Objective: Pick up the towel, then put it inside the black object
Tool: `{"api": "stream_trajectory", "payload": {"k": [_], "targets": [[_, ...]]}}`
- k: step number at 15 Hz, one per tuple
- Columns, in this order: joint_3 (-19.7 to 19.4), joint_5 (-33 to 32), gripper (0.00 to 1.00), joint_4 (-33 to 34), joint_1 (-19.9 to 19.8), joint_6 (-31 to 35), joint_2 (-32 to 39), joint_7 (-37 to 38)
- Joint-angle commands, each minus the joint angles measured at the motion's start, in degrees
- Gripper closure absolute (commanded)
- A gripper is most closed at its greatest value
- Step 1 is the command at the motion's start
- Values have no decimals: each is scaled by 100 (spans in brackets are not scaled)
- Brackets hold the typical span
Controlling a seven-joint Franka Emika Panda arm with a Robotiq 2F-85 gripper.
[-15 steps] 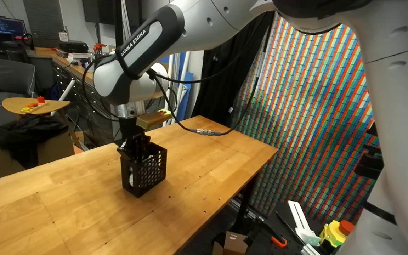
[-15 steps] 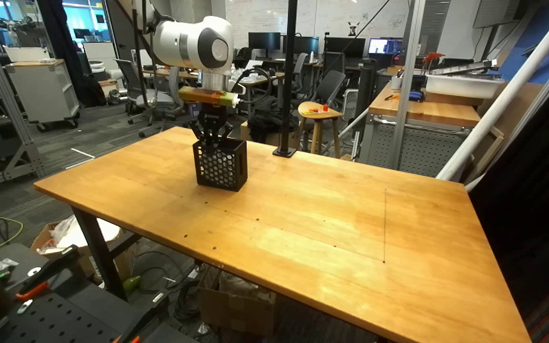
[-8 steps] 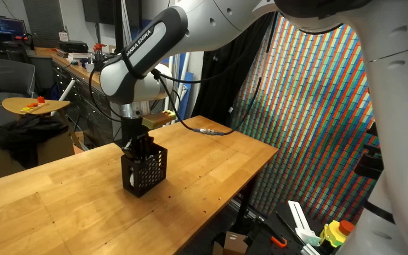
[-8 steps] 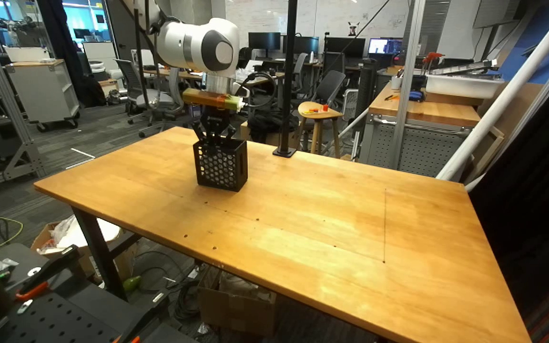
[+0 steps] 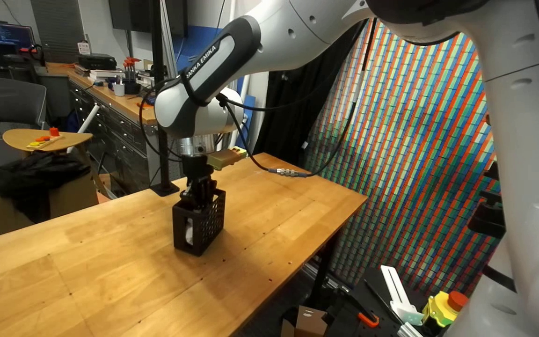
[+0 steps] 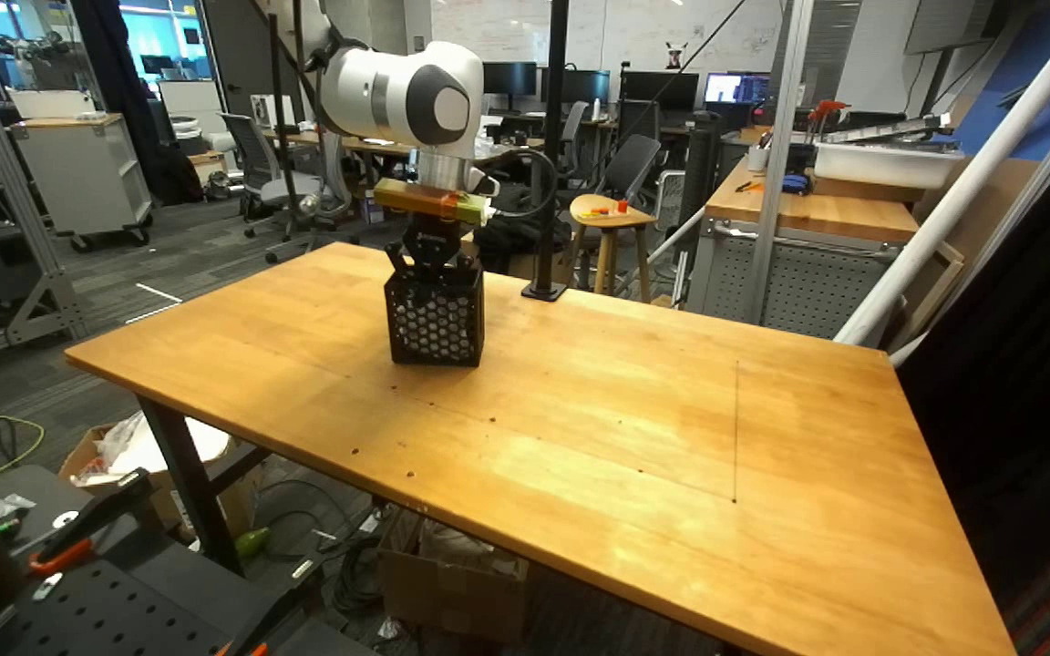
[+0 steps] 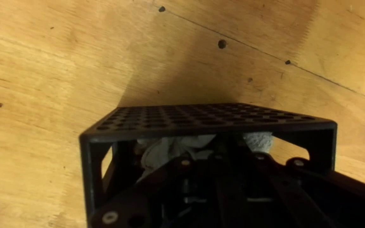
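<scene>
The black object is an upright box-shaped basket with hexagonal holes (image 5: 211, 220) on the wooden table. It also shows in an exterior view (image 6: 437, 357) and the wrist view (image 7: 182, 117). The white towel (image 7: 166, 150) is inside it, bunched on either side of my fingers; a bit of it shows through the basket's end opening (image 5: 189, 233). My gripper (image 7: 230, 144) points down into the basket through its open top, fingers brought together with cloth folds around them. It seems shut on the towel; the fingertips themselves are dark and partly hidden.
The wooden table (image 6: 616, 437) has small holes and thin lines. A black upright post (image 6: 545, 228) is fixed at its far edge, close to the arm. A cable with a metal connector (image 5: 287, 172) hangs from the arm over the table.
My gripper has shifted to the right in both exterior views. The basket has slid the same way and turned somewhat, so its end opening faces more towards the camera.
</scene>
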Motion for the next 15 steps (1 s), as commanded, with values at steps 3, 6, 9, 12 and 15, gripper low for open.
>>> {"api": "stream_trajectory", "payload": {"k": [3, 6, 9, 12, 15], "targets": [[42, 124, 86, -69, -241, 8, -89, -526], [59, 147, 86, -20, -301, -1, -11, -690], [88, 187, 86, 45, -328, 1, 103, -837], [111, 235, 86, 138, -331, -12, 240, -966], [141, 250, 86, 209, -331, -11, 360, -1052]]}}
